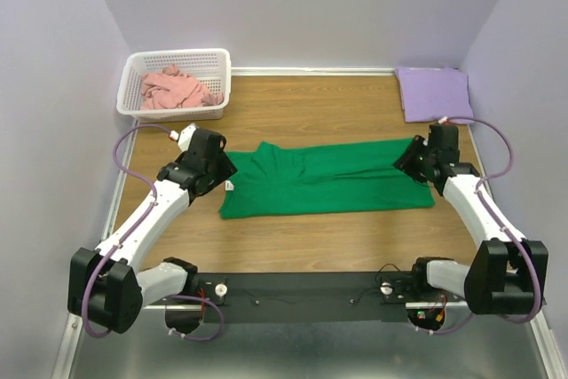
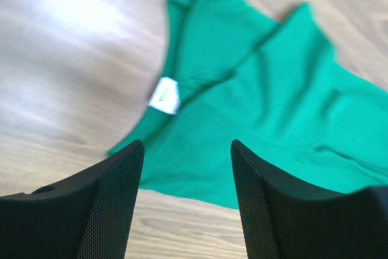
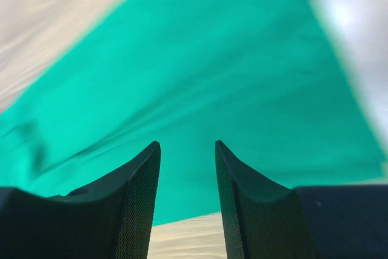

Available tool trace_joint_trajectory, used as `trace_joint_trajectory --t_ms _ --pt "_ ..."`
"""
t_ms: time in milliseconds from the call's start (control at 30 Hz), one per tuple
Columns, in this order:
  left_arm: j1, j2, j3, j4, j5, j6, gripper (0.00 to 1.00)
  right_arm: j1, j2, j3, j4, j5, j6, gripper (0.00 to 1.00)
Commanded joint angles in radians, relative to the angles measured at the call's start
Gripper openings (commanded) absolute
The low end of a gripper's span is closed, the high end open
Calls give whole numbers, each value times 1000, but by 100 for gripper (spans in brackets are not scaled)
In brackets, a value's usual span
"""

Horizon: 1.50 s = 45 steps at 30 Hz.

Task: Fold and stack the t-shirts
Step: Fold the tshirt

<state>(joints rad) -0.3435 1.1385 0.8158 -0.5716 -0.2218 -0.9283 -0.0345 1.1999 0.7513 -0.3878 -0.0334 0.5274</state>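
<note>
1. now the green t-shirt (image 1: 328, 188) lies flat, a long band between left gripper (image 2: 187, 150) and right gripper (image 3: 187, 150).
2. both hover spread, empty.
3. each should pinch its end's edge evenly before folding across.

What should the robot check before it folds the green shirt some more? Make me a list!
1. Open left claw over the neck end of the green t-shirt, by the white label: ok.
2. Open right claw over its other end: ok.
3. Smooth cloth: not ok, creases near the neck.
4. Claws touching the cloth: no.
5. Folded lavender t-shirt in the far right corner: ok.
6. Folded pink t-shirt: not ok, crumpled in the white basket.
</note>
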Motion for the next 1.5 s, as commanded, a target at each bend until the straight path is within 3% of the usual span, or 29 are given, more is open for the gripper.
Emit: trace_joint_trajectory --t_ms 0,167,567,767,1033,1467 --pt "-38 32 22 -10 -42 22 66 91 65 19 140 -372 -3 49" --pt "-55 66 6 36 -2 51 66 292 243 114 210 -564 -23 44" --pt "-65 61 -18 88 -5 92 66 335 628 269 257 -730 -56 38" --pt "-63 104 3 104 -14 106 62 312 685 267 254 -579 -53 32" --pt "-31 239 101 182 -34 242 62 331 606 351 248 -585 -83 33" --pt "-3 618 411 289 163 540 62 403 797 549 268 -527 20 33"
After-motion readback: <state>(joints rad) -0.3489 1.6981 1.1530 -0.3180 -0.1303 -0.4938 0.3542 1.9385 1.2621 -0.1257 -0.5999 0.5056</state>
